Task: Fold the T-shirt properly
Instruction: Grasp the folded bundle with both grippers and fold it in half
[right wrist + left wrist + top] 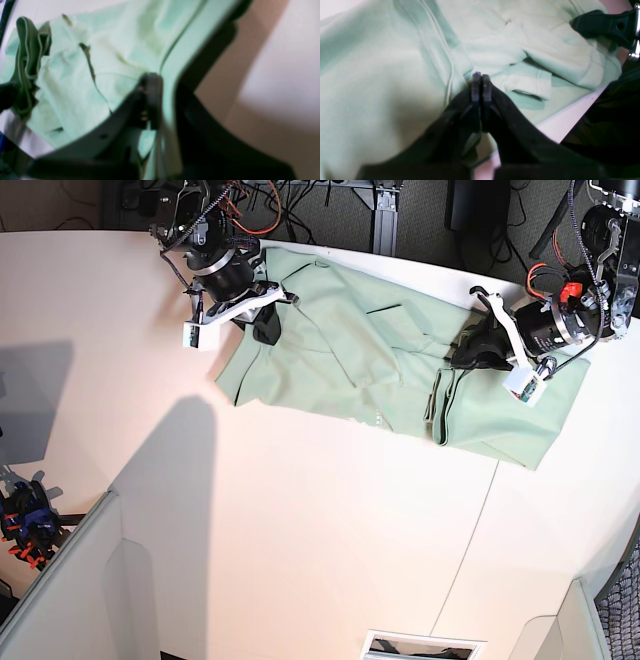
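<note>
The pale mint-green T-shirt (370,350) lies spread along the table's far edge, creased, with a thick fold at its right part (445,405). My left gripper (481,77) is on the right in the base view (468,352). Its jaws are pressed together with no cloth between them. My right gripper (166,85) is on the left in the base view (265,320). It is shut on a hem of the shirt (120,50), and cloth runs between its fingers. The collar and buttons cannot be made out.
The white table (300,530) stretches toward the front. Cables and a dark frame (380,200) stand behind the far edge. A grey panel (60,580) sits at the front left and a small slot (420,646) at the front edge.
</note>
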